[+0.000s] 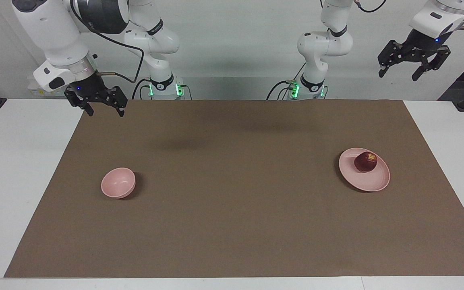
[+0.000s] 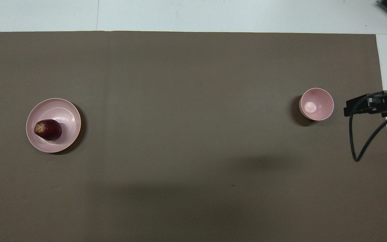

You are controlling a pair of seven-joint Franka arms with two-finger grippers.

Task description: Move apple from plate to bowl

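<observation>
A small dark red apple rests on the flat pale pink plate toward the left arm's end of the table. The small pink bowl stands empty toward the right arm's end. My right gripper hangs open and empty over the brown mat's edge at the right arm's end, a short way from the bowl. My left gripper is raised high past the mat's edge at the left arm's end, open, holding nothing.
A brown mat covers most of the white table. A black cable loops from the right arm over the mat's edge beside the bowl. Wide bare mat lies between bowl and plate.
</observation>
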